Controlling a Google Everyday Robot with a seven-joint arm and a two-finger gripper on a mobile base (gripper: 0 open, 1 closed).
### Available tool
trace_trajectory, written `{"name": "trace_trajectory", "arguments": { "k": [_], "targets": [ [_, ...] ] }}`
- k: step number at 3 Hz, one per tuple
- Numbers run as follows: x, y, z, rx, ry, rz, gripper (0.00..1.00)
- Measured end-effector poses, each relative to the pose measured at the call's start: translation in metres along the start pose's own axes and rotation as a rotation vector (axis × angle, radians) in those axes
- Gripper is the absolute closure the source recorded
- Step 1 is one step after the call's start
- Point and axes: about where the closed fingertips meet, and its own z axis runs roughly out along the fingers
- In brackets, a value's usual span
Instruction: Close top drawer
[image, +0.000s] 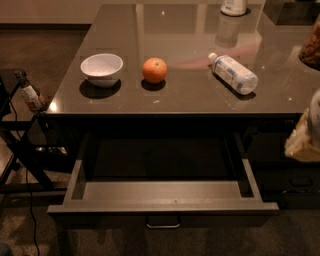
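Observation:
The top drawer (160, 192) stands pulled far out from under the tabletop, toward the camera. Its grey inner walls and floor show, and the inside looks empty. Its dark front lies at the bottom of the view, with a small metal bar handle (162, 224) at its middle. My gripper (305, 132) shows only as a pale, tan shape at the right edge, level with the table's front edge. It is to the right of the drawer and apart from it, well away from the handle.
On the glossy dark tabletop (190, 97) stand a white bowl (101, 69), an orange (154, 70) and a plastic bottle (233, 73) lying on its side. A white container (233, 6) stands at the back. A dark frame with cables (22, 145) stands left of the drawer.

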Motion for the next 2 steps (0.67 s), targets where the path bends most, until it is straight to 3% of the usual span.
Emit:
{"name": "trace_trajectory", "arguments": {
  "k": [1, 2],
  "targets": [
    [0.0237, 0.0215, 0.0395, -0.077, 0.032, 0.05, 1.0],
    [0.0245, 0.0235, 0.0417, -0.083, 0.035, 0.049, 1.0]
  ]
}}
